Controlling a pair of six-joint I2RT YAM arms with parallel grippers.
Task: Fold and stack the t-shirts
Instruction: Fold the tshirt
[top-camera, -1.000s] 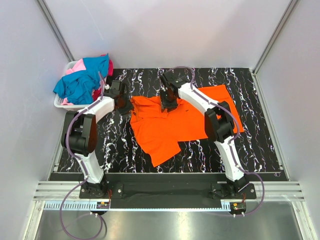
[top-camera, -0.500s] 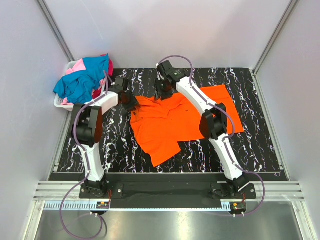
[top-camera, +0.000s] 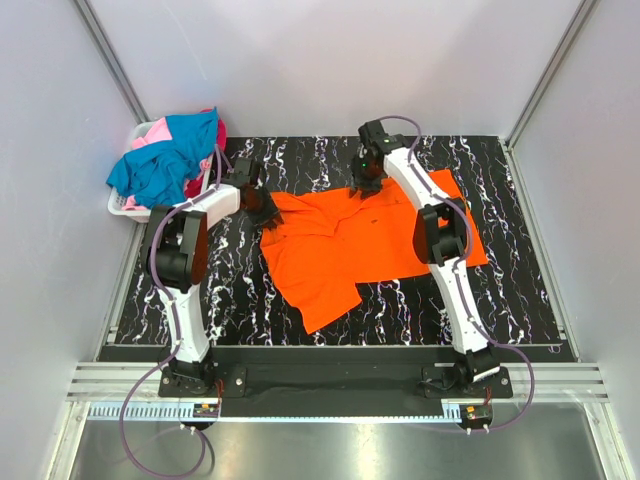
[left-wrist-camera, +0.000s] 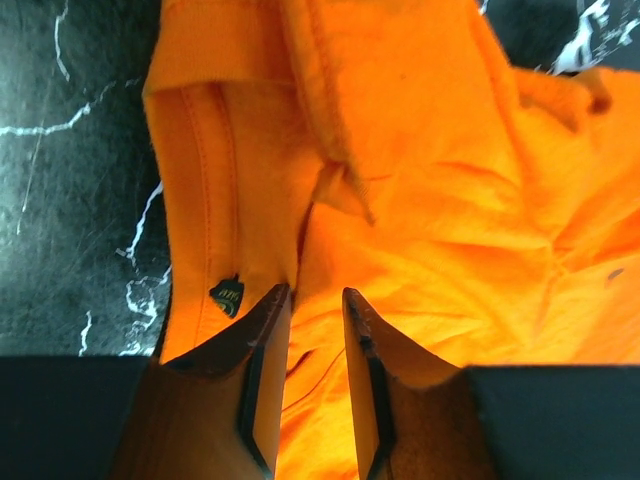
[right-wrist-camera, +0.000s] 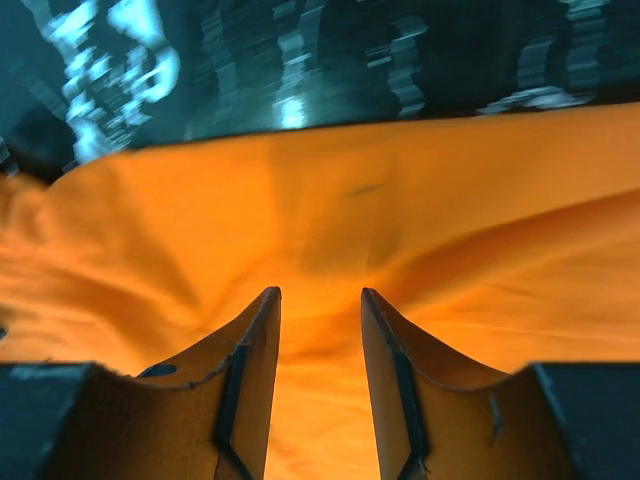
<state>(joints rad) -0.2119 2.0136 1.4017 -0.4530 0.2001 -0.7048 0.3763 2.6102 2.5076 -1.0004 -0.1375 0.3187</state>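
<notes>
The orange t-shirt (top-camera: 340, 245) lies spread on the black marbled table (top-camera: 230, 300), with one sleeve pointing toward the near edge. My left gripper (top-camera: 262, 205) is closing on the shirt's far left edge; in the left wrist view (left-wrist-camera: 313, 295) orange cloth fills the narrow gap between the fingers, beside a seam and a small dark label (left-wrist-camera: 226, 294). My right gripper (top-camera: 367, 185) is partly open at the shirt's far edge, further right; in the right wrist view (right-wrist-camera: 320, 295) cloth (right-wrist-camera: 330, 220) runs between its fingers. Teal (top-camera: 165, 160), pink (top-camera: 150, 131) and red (top-camera: 219, 130) shirts are heaped in the basket.
The white slatted basket (top-camera: 122, 206) stands at the table's far left corner, just left of my left arm. Grey walls enclose the table on three sides. The shirt's right part lies under my right arm (top-camera: 440, 235).
My right gripper has moved right along the orange shirt's far edge. My left gripper has shifted slightly back and right, still on the left edge.
</notes>
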